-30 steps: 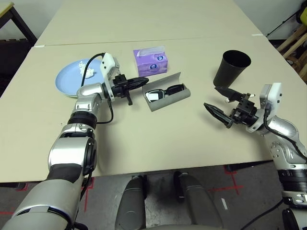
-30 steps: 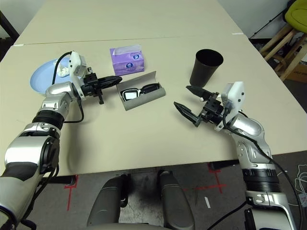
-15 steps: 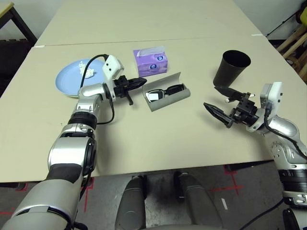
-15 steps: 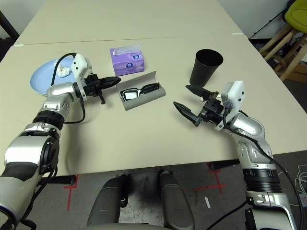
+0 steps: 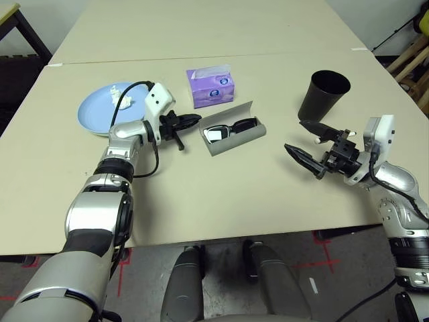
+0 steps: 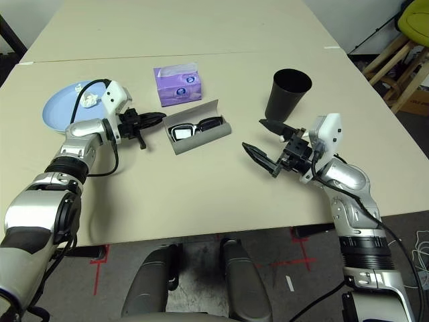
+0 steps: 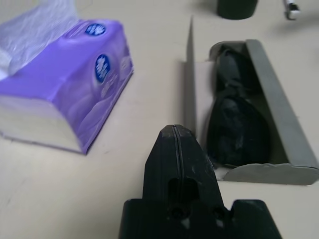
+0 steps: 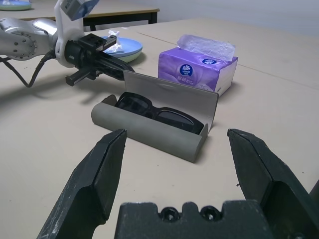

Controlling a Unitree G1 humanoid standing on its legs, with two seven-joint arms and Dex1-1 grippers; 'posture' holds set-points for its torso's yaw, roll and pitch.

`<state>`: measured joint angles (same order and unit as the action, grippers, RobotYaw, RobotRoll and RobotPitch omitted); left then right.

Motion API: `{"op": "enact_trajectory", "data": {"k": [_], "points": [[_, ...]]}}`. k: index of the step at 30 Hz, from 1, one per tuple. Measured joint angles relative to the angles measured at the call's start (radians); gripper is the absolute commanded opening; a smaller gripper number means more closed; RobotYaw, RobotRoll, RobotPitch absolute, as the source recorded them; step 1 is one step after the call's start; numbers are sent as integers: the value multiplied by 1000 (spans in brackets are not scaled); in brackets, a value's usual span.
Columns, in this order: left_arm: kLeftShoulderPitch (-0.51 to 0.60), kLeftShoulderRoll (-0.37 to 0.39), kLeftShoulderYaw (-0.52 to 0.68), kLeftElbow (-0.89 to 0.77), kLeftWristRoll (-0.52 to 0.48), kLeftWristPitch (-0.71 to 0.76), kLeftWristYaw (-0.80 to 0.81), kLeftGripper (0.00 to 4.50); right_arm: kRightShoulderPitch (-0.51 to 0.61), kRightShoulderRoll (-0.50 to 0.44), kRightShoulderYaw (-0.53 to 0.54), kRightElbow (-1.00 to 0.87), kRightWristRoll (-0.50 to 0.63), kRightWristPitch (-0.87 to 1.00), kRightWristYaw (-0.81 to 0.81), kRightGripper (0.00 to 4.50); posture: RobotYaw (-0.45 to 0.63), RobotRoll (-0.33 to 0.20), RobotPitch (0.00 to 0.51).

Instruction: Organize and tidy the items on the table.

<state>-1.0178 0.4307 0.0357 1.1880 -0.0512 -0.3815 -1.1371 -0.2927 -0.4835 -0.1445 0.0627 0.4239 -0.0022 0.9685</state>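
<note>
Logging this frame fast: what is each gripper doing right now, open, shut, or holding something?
Left gripper: shut, holding nothing, beside the glasses case.
Right gripper: open, holding nothing, near the black cup.

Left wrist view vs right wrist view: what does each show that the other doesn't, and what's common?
Left wrist alone: the base of the black cup beyond the case, and the left gripper end-on, fingers pressed shut.

Right wrist alone: the blue plate with the tissue wad on it, the left forearm from the side, and the right gripper spread wide.

Both: the purple tissue box and the open grey glasses case with the black sunglasses lying inside, on the beige table.
</note>
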Motion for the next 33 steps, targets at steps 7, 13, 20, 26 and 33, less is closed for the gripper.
{"op": "enact_trajectory", "data": {"k": [7, 13, 20, 26, 33], "points": [[11, -11, -4, -37, -6, -47, -92, 19, -2, 0, 1, 4, -1, -1, 0, 4500, 22, 0, 191], [47, -22, -11, -83, -22, -65, -170, 19, -4, 0, 2, 6, -1, -1, -1, 4500, 25, 0, 192], [115, -36, -15, -194, -73, 65, -251, 19, -9, 0, 4, 9, -1, -1, -1, 4500, 25, 0, 191], [134, -36, -22, -238, -74, 128, -258, 19, -13, 1, 14, 5, -1, 0, -7, 4500, 25, 0, 188], [134, -33, -41, -239, -70, 168, -240, 19, -14, 2, 17, -25, 0, 15, -24, 4500, 20, 0, 186]]}}
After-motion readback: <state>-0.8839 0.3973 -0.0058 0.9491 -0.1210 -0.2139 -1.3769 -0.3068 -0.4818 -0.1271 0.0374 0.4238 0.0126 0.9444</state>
